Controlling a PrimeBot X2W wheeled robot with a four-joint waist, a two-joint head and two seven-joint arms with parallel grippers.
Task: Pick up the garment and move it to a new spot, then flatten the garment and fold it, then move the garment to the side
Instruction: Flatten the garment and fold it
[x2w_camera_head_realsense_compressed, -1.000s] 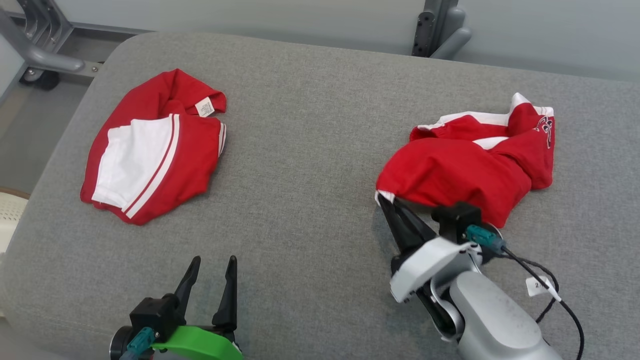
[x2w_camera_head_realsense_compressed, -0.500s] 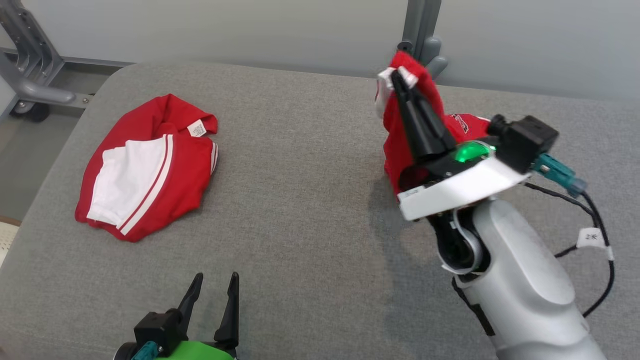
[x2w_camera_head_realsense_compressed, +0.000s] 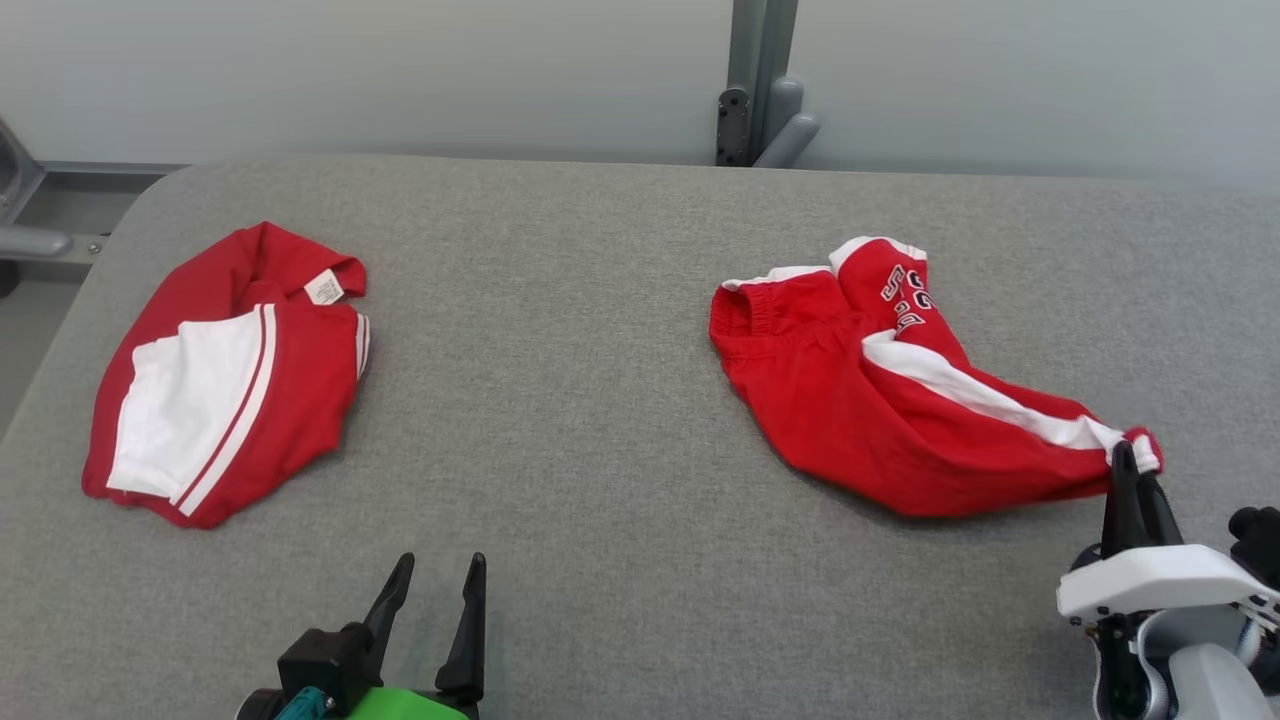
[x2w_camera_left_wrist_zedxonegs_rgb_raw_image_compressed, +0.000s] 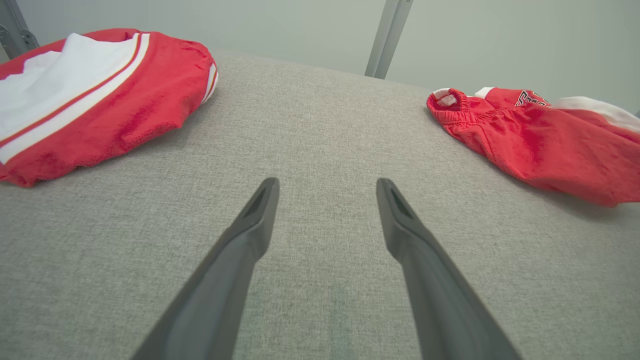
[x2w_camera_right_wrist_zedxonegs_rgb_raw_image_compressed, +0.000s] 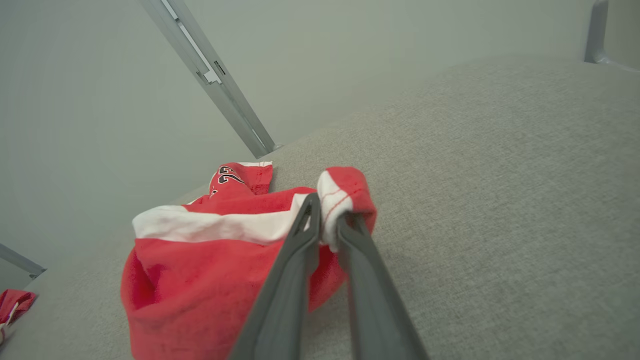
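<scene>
where half a second ago the right tool held the red shorts bunched up high near the top of the head view, it has now come down to the lower right corner. the shorts lie on the grey bench, drawn out long from the waistband at centre right down to the corner in the tool. a second ago they were a crumpled heap, so the lift and drag has opened them out. the whole picture has also shifted, which is the camera and not the things. my reading: the move to a new spot is as good as done and flattening comes next, since the cloth is rumpled and the part with the lettering seems turned over onto the rest.

the right wrist view shows what the head view cannot — the tool's fingers stand narrow, a slight gap apart, with the white-and-red hem corner pinched between the tips, so the shorts are not yet let go. the head view gives just the dark tips touching that corner.

the left wrist view shows the left tool wide, with nothing between its fingers, over bare bench. the shorts are at its right edge and a second red-and-white garment at its upper left. the head view sets out the whole layout — second garment at the left, shorts at the right, well apart.
</scene>
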